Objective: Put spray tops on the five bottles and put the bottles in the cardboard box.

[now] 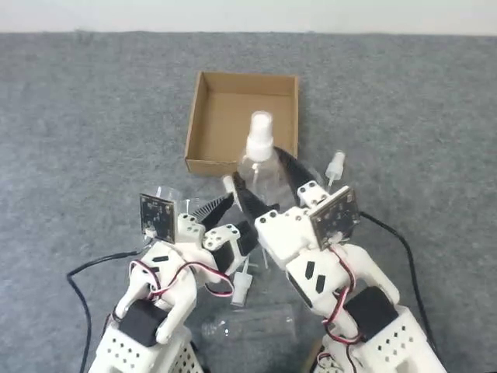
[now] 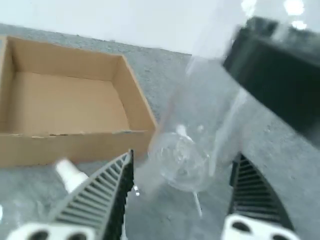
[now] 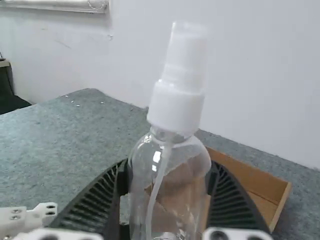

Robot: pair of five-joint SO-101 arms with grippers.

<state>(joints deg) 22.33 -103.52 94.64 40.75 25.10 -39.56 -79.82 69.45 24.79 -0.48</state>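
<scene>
Grey, carpet-like worktop [image 1: 78, 116], and on it the open cardboard box [image 1: 225, 116] sits toward the far side. One spray top [image 1: 335, 167] lies on its side near the box's right front corner. Another spray top [image 1: 242, 289] lies between the arm bases, with a clear bottle [image 1: 256, 322] on its side close by.

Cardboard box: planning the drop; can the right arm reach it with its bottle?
Probably yes: the right gripper holds the bottle just short of the cardboard box, open-topped, with nothing between them.
</scene>
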